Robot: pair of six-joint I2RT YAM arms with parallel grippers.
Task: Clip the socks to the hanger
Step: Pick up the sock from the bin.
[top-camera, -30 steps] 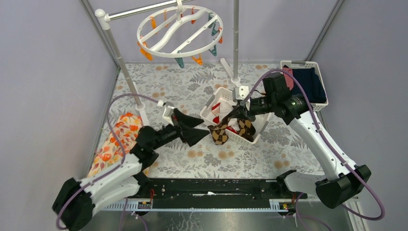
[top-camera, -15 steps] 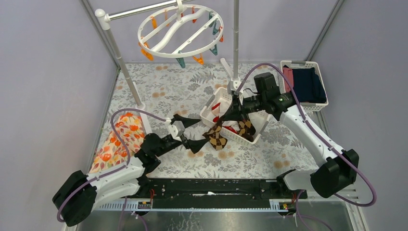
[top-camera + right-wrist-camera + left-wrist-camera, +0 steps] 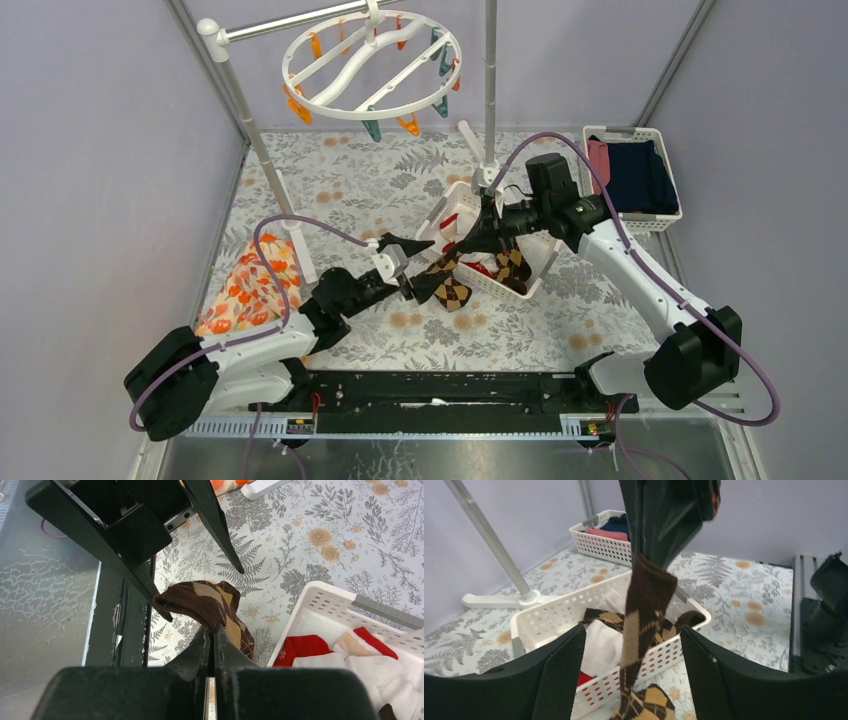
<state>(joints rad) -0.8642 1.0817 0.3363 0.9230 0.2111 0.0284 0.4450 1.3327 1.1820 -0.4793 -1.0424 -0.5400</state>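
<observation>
Overhead view: my right claw point(image 3: 480, 238) is pinched shut on the top of a brown-and-tan argyle sock point(image 3: 455, 290). The sock hangs down over the near wall of the white slatted basket point(image 3: 540, 268) in the middle of the table point(image 3: 350, 190). My left claw point(image 3: 412, 268) stands wide, with one finger on each side of the hanging sock. Red socks point(image 3: 452, 221) with white cuffs lie in that basket. The round white hanger point(image 3: 365, 62) hangs from a rail at the far left, well apart from both arms, with orange and teal pegs dangling from its rim. A second basket point(image 3: 625, 130) of navy and pink clothes sits far right, and an orange floral cloth point(image 3: 245, 290) lies at the left edge.

Left wrist view: the argyle sock point(image 3: 644, 605) drops from the right claw point(image 3: 664, 530) straight down between my two black fingers point(image 3: 554, 680), with a gap on each side. Behind it the basket point(image 3: 549, 615) holds a whitish sock point(image 3: 601, 645) and a patch of red.

Right wrist view: my own fingers meet on the sock point(image 3: 220, 605). Its dark end sits between the spread fingers of the left claw point(image 3: 205, 595), close against one of them, though I cannot tell whether they touch. The basket's rim point(image 3: 340, 595) and the red socks point(image 3: 305, 647) show at lower right.
</observation>
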